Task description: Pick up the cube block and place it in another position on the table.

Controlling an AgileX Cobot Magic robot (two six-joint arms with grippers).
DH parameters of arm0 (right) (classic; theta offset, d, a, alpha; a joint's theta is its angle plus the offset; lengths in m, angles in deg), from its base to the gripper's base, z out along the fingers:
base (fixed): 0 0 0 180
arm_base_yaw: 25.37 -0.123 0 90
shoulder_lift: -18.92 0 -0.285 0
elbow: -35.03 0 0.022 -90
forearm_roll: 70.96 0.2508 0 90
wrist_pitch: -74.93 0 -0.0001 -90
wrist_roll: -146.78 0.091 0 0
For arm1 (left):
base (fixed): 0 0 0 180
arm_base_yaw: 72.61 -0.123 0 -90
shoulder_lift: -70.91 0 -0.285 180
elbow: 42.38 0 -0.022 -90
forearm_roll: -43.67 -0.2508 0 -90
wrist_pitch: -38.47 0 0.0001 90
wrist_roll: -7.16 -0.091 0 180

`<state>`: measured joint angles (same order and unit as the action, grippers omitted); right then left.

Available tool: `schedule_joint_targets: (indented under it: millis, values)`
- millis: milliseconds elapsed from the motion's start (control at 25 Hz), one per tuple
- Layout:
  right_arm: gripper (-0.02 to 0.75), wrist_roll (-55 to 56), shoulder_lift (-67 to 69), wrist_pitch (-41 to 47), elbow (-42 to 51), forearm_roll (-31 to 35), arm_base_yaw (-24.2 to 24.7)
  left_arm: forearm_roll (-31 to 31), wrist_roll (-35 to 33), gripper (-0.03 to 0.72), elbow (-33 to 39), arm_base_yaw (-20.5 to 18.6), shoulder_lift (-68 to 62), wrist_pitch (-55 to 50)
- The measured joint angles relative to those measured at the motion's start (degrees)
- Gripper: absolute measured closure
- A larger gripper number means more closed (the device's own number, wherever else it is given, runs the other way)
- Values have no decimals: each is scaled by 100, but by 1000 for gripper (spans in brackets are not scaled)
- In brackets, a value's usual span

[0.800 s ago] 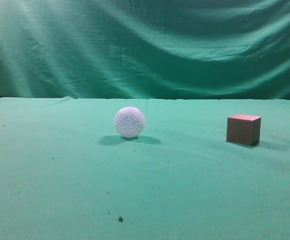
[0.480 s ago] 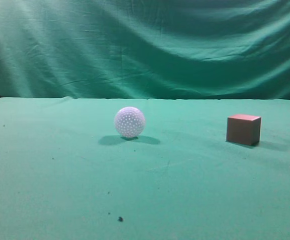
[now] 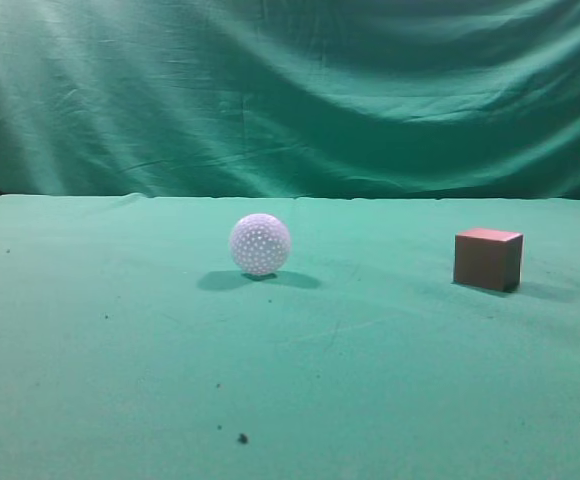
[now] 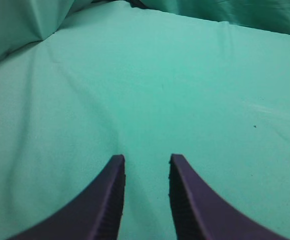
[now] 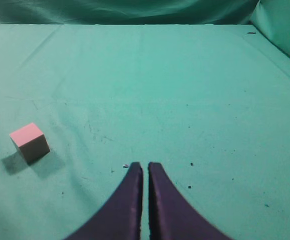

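Green table [image 3: 120, 340] w/ cube block [image 3: 487, 259] right of ball [image 3: 260, 244]; left gripper [image 4: 146, 167] slightly apart, right gripper [image 5: 145, 172] nearly closed, both empty.

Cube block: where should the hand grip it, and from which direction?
Grip the cube block across two opposite vertical faces, coming straight down from above. It sits flat on the table, top face level, sides clear; the ball is well apart. The right hand looks nearer, but must open first.
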<state>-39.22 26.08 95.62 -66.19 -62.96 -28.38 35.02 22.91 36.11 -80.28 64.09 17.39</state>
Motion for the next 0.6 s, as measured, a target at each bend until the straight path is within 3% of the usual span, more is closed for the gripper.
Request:
schedule_joint_targets:
  millis: [280, 600]
  values:
    - [738, 257, 0, -2629, 13, 396, 0, 0, 0, 453, 0, 0, 0, 0]
    - [738, 499, 640, -1662, -1144, 430, -292, 0, 0, 453, 0, 0, 0, 0]
